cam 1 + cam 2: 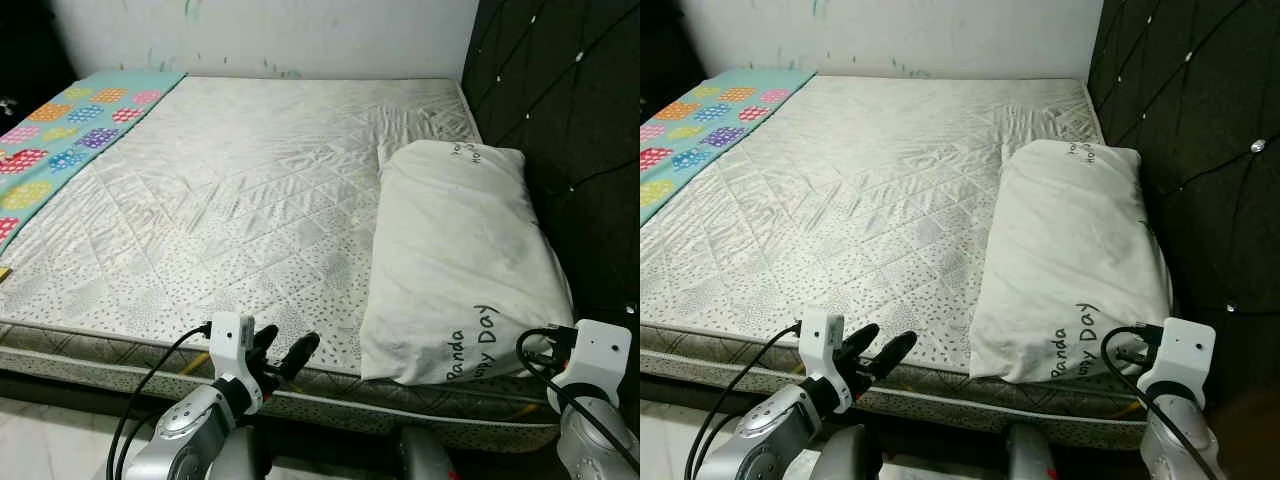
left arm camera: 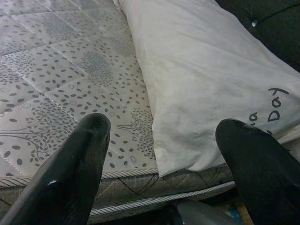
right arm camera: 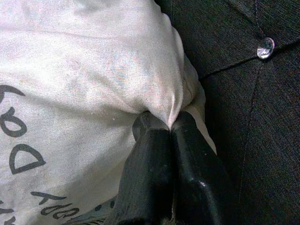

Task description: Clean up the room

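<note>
A white pillow (image 1: 460, 260) with "Panda Day" lettering lies along the right side of the bare quilted mattress (image 1: 230, 200), against the dark headboard. My right gripper (image 3: 169, 127) is shut on a pinch of the pillow's (image 3: 93, 70) fabric at its near right corner; its wrist (image 1: 592, 350) sits by that corner. My left gripper (image 1: 288, 345) hovers open at the mattress's front edge, left of the pillow, with nothing between its fingers (image 2: 79, 159). The left wrist view looks at the pillow's (image 2: 206, 70) near end.
A dark tufted headboard (image 1: 580, 100) stands close on the right. A teal blanket with coloured dots (image 1: 60, 140) covers the mattress's far left. A white wall (image 1: 270, 35) backs the bed. Pale floor (image 1: 40, 440) lies at lower left.
</note>
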You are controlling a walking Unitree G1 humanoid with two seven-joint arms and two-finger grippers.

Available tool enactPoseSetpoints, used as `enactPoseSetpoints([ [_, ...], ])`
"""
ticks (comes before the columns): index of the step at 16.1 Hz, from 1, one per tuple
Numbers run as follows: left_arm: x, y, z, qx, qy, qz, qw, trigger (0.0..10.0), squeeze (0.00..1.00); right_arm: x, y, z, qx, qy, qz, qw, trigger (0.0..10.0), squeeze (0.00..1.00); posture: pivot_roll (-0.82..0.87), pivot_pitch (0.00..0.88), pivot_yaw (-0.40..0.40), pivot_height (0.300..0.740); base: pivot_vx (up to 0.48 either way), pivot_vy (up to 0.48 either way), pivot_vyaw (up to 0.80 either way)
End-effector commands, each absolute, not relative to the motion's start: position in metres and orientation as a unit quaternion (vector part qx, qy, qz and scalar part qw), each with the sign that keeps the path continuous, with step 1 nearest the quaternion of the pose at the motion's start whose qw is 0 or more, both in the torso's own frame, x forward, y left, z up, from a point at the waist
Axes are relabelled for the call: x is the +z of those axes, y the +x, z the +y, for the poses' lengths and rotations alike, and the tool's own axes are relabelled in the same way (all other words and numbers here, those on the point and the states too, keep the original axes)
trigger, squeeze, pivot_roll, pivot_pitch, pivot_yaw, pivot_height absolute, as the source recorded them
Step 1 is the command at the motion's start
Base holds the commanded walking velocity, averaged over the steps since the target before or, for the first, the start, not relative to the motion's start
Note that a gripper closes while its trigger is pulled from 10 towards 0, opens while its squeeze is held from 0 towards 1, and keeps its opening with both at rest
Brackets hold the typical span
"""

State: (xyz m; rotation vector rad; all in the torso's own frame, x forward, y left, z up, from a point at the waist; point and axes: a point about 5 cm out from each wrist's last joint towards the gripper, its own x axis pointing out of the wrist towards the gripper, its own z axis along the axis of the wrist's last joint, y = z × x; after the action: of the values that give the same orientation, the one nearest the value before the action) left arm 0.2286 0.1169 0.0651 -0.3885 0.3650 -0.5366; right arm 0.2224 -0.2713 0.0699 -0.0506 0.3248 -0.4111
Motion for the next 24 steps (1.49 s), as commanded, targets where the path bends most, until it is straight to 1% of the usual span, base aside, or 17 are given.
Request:
enactPoseSetpoints([
  [1,0.069,0.229,0.120,-0.257,-0.181,0.173,0.933,10.0,0.00,0.071,0.224,-0.270,-0.200,-0.026,0.160,0.966,10.0,0.00,-0.09,0.000,0.021,0.607,0.000,0.000,0.00],
  [13,0.069,0.229,0.120,-0.257,-0.181,0.173,0.933,10.0,0.00,0.071,0.224,-0.270,-0.200,-0.026,0.160,0.966,10.0,0.00,-0.09,0.000,0.021,0.607,0.000,0.000,0.00],
  [14,0.069,0.234,0.132,-0.198,-0.164,0.158,0.953,10.0,0.00,0.081,0.250,-0.254,-0.156,-0.044,0.132,0.978,10.0,0.32,-0.07,0.000,0.001,0.607,0.000,0.000,0.00],
  [15,0.070,0.239,0.147,-0.131,-0.146,0.140,0.970,10.0,0.00,0.093,0.273,-0.237,-0.113,-0.061,0.106,0.986,10.0,1.00,-0.07,0.000,0.001,0.607,0.000,0.000,0.00],
  [17,0.069,0.239,0.150,-0.117,-0.142,0.140,0.973,10.0,0.00,0.091,0.275,-0.230,-0.099,-0.062,0.109,0.987,10.0,1.00,-0.07,0.000,0.000,0.607,0.000,0.000,0.00],
  [21,0.068,0.238,0.150,-0.110,-0.138,0.140,0.974,10.0,0.00,0.088,0.277,-0.230,-0.093,-0.058,0.111,0.988,10.0,1.00,-0.06,0.000,0.001,0.607,0.000,0.000,0.00],
  [24,0.074,0.238,0.152,-0.093,-0.135,0.121,0.979,10.0,0.00,0.097,0.281,-0.228,-0.089,-0.046,0.082,0.992,10.0,1.00,-0.06,0.000,0.002,0.607,0.000,0.000,0.00],
])
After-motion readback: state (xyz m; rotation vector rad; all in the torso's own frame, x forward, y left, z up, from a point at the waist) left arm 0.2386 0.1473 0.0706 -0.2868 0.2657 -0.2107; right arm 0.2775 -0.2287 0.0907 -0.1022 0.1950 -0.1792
